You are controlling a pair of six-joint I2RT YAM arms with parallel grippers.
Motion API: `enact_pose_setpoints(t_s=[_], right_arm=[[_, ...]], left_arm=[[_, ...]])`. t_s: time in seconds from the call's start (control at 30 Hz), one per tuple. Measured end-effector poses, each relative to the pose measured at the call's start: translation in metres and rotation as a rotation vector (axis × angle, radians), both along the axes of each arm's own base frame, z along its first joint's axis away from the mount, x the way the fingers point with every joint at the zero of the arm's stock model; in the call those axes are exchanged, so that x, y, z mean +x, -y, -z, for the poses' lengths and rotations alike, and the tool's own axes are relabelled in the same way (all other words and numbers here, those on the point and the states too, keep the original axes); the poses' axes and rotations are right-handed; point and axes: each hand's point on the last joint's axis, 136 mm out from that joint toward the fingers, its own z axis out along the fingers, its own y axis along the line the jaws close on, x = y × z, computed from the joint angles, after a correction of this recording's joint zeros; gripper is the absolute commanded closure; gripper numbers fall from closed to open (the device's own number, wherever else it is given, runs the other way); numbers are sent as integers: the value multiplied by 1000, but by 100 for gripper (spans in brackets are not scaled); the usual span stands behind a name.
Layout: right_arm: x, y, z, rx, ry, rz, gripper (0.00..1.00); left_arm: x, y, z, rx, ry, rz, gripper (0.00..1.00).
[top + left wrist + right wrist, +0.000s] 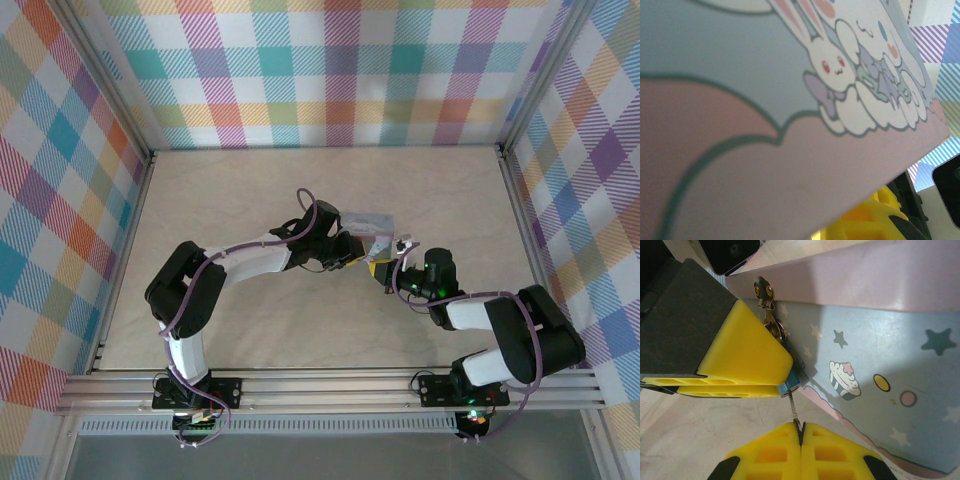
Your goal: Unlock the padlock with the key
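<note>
The tiny blue-teal padlock hangs from the metal hasp of the cartoon tin. My left gripper is shut on the lock body, which peeks out between its yellow fingers. The thin silvery key runs from the lock's underside down into my right gripper, shut on its head. In the top view both grippers meet beside the tin, left gripper and right gripper. The left wrist view has the tin's printed lid very close and one yellow finger.
The tin stands mid-table on the beige marbled top, touching both grippers' work area. Plaid walls and aluminium rails enclose the table on all sides.
</note>
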Motion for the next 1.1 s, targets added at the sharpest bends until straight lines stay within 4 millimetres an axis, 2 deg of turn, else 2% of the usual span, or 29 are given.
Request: enact_pose_setpoints(t_s=[0.37, 1.1], right_arm=[[2, -4, 5, 9, -9, -18, 99], [4, 0, -4, 8, 17, 5, 99]], left_arm=[[0, 0, 0, 0, 0, 0, 95], [-1, 1, -1, -5, -1, 5, 95]])
